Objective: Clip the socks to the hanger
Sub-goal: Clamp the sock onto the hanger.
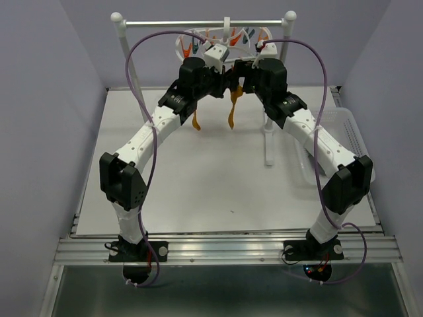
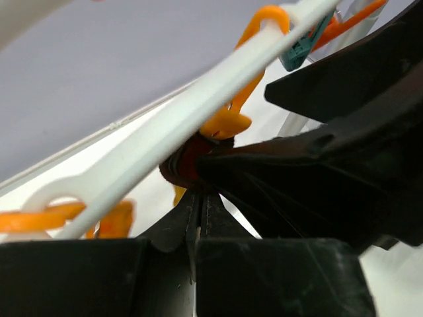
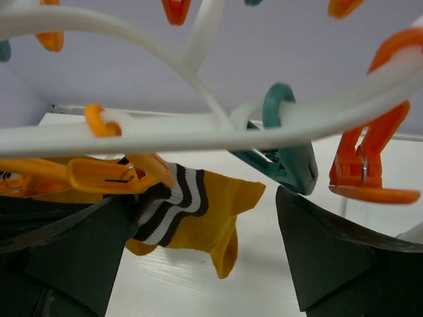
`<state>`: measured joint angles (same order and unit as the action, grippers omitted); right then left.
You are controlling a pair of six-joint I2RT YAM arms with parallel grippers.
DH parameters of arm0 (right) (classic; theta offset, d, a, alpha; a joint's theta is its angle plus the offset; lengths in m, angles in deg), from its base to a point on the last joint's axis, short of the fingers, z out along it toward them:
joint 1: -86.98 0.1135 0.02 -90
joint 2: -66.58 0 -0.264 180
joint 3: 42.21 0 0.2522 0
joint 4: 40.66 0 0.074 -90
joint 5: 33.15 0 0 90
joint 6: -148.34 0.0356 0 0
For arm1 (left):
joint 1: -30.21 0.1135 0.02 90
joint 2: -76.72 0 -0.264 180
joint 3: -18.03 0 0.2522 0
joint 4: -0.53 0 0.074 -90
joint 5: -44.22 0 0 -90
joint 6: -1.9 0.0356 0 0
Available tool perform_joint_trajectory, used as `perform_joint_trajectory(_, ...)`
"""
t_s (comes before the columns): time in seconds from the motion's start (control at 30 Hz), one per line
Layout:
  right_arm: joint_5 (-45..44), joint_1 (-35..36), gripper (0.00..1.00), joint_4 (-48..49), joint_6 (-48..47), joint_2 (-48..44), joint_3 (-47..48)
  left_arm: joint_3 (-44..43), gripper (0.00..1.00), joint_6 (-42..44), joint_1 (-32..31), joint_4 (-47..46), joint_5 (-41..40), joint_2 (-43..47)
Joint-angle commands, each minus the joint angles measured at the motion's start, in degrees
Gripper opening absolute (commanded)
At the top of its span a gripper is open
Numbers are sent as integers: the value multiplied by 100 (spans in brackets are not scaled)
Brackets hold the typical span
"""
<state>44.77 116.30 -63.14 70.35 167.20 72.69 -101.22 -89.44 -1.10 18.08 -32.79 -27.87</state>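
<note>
The white hanger (image 1: 228, 41) hangs from the rail, and both arms reach up to it. Two mustard socks hang from it: a plain one (image 1: 196, 122) and a striped one (image 1: 232, 109). In the right wrist view an orange clip (image 3: 109, 175) grips the striped sock (image 3: 192, 211) by its cuff. My right gripper (image 3: 205, 244) is open, with a finger on each side of that sock. My left gripper (image 2: 199, 198) is shut, with a dark bunch of cuff (image 2: 180, 165) at its tips, just under an orange clip (image 2: 225, 122). The dark grey socks are out of view.
The white-posted rail stand (image 1: 205, 23) holds the hanger at the back of the table. A clear plastic basket (image 1: 344, 139) sits at the right edge. A teal clip (image 3: 284, 162) and an orange clip (image 3: 367, 165) dangle close to my right finger.
</note>
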Motion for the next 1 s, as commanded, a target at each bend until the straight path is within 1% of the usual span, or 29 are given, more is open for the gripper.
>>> perform_joint_trajectory(0.0,908,118,97,-184,-32,-341,-226,116,9,-76,-51,-529,-51,386)
perform_joint_trajectory(0.03,1126,118,100,-166,-84,-437,-279,160,18,-137,-51,-529,-104,431)
perform_joint_trajectory(0.13,1723,118,100,-149,-321,-674,-569,441,30,-208,-42,-537,-358,650)
perform_joint_trajectory(0.23,2173,118,100,-131,-603,-885,-894,652,34,-261,-51,-634,-561,905)
perform_joint_trajectory(0.33,2446,118,100,-17,-858,-1237,-1289,855,42,-331,-51,-687,-745,1116)
perform_joint_trajectory(0.4,2595,118,100,53,-998,-1517,-1569,978,50,-384,-51,-704,-859,1248)
perform_joint_trajectory(0.53,2544,118,100,106,-1025,-1922,-1984,1206,52,-428,-51,-766,-869,1503)
perform_joint_trajectory(0.6,2308,118,100,106,-973,-2063,-2159,1399,58,-428,-42,-792,-807,1626)
perform_joint_trajectory(0.63,1915,118,100,98,-946,-2186,-2247,1469,70,-437,-42,-818,-790,1783)
perform_joint_trajectory(0.67,1711,118,100,71,-964,-2230,-2396,1670,77,-463,-51,-906,-790,1863)
perform_joint_trajectory(0.7,1361,65,100,71,-964,-2309,-2484,1899,99,-515,-51,-959,-790,2029)
perform_joint_trajectory(0.73,1235,65,100,71,-938,-2327,-2485,1901,99,-525,-42,-1011,-798,2109)
perform_joint_trajectory(0.8,1130,-101,100,62,-850,-2345,-2433,2181,99,-577,-42,-1134,-807,2302)
perform_joint_trajectory(0.97,831,-225,100,19,-1104,-2678,-2599,2463,99,-604,-42,-1117,-939,2593)
